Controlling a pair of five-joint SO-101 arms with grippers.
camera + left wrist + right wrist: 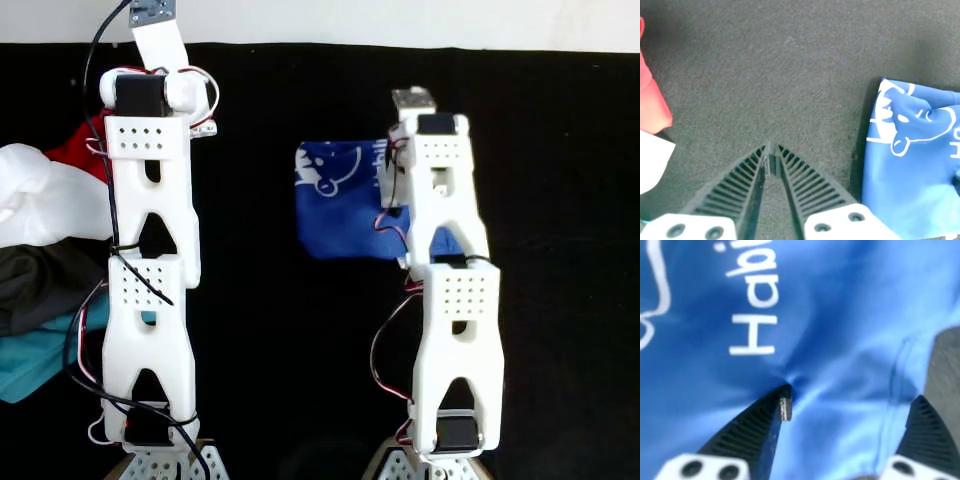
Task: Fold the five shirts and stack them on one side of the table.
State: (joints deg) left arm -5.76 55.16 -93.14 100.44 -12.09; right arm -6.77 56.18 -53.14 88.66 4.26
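Right wrist view: the right gripper has its jaws apart on the blue shirt, one tip pressed into a crease. The left gripper has its jaws together above the bare table, with the red shirt off to one side.

A desk covered in black cloth spans the high view from side to side. Seen close from the left wrist, the cloth is dark grey and finely fibrous, like felt. Along the desk's far edge runs a plain white band.
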